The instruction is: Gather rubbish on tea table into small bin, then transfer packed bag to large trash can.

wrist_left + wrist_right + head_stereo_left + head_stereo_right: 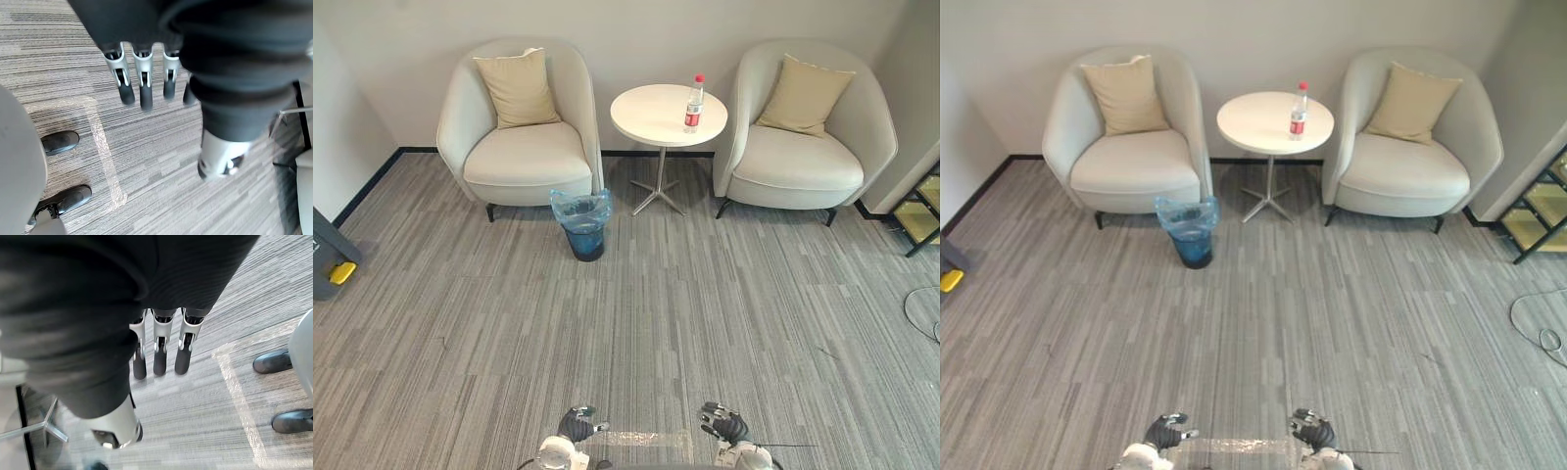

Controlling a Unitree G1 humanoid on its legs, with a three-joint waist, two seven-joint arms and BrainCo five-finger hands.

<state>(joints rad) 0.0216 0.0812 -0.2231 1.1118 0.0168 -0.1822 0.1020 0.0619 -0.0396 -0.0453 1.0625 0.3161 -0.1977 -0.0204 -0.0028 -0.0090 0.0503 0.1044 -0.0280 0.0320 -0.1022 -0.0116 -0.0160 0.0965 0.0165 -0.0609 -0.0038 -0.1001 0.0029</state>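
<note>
Up at 12 o'clock from where the robot stands, the clear plastic water bottle with a red cap and red label [694, 103] is upright on the round white pedestal tea table [646, 117], near its 3 o'clock edge. The small dark bin lined with a blue plastic bag [582, 223] sits on the floor at roughly 11 o'clock, just beside the cream armchair [524, 147]. Both hands hang low, well apart from all of it. The left hand [578, 425] and right hand [724, 423] have straight, loose fingers with nothing in them. My guess is the bottle's light, smooth and easy to tip, so wrap around the labelled middle, not the cap.
</note>
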